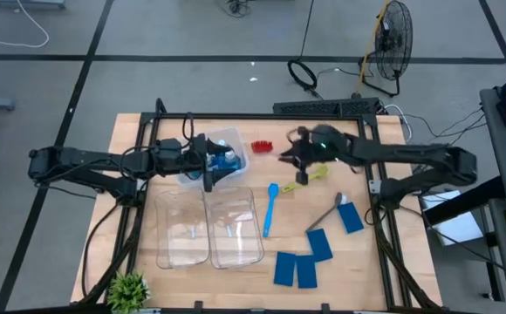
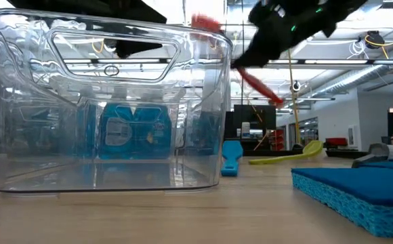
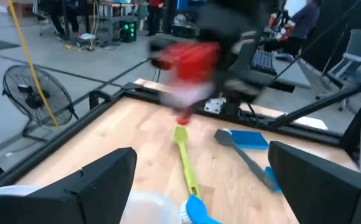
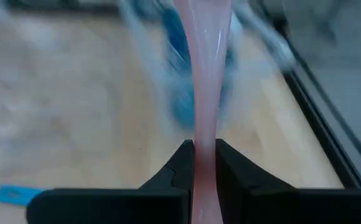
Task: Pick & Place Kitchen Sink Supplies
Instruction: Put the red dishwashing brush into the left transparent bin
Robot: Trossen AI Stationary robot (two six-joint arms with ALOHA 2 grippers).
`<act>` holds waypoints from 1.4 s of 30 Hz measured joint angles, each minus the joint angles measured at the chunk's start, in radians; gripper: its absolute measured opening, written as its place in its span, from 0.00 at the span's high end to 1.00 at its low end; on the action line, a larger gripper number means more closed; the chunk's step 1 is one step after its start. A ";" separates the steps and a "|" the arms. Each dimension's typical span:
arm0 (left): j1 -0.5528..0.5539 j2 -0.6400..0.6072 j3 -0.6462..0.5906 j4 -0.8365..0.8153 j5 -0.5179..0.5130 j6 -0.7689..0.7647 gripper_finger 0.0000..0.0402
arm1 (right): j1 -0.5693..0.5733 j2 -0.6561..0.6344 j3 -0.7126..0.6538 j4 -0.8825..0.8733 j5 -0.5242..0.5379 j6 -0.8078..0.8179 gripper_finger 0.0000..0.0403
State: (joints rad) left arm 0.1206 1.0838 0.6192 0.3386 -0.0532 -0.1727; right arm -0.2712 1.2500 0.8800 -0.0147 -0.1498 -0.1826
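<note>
Lying nearest on the wooden table (image 1: 358, 253), flat blue rectangular sponges (image 1: 297, 269) sit by clear plastic bins (image 1: 211, 228). Farther back, the right gripper (image 1: 290, 155) clamps the slim red long-handled brush (image 1: 262, 146) aloft; the left gripper (image 1: 208, 164) hovers wide open over blue-liquid bottles (image 1: 225, 160).

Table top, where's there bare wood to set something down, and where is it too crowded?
Bare wood lies along the table's left edge, beside the two empty clear bins, and near the front right corner past the blue sponges. The middle right is crowded: blue brush, yellow-green brush, grey brush, and the right claw holding the red brush above.
</note>
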 joint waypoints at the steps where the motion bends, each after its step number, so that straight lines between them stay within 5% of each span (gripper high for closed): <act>1: 0.000 0.015 0.001 0.012 0.000 -0.015 0.08 | 0.028 -0.021 -0.029 0.069 -0.010 0.014 0.93; 14: -0.091 0.421 0.057 0.545 0.144 0.013 0.11 | 0.291 -0.062 -0.297 0.850 -0.006 0.043 0.93; 24: -0.173 0.717 0.350 0.544 0.122 0.235 0.16 | 0.320 -0.030 -0.318 0.906 -0.006 0.074 0.93; 30: -0.187 0.786 0.486 0.430 0.051 0.302 0.21 | 0.326 -0.008 -0.318 0.925 -0.008 0.085 0.93; 34: -0.188 0.785 0.526 0.304 0.041 0.322 0.35 | 0.337 -0.011 -0.318 0.921 -0.009 0.077 0.93; 40: -0.223 0.723 0.531 0.202 0.042 0.356 0.81 | 0.350 -0.015 -0.318 0.922 -0.009 0.070 0.88; 42: -0.233 0.680 0.531 0.098 0.036 0.366 0.81 | 0.352 -0.016 -0.317 0.919 -0.009 0.068 0.85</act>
State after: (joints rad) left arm -0.1123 1.7637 1.1503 0.4371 -0.0176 0.1932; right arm 0.0806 1.2339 0.5629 0.9046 -0.1586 -0.1142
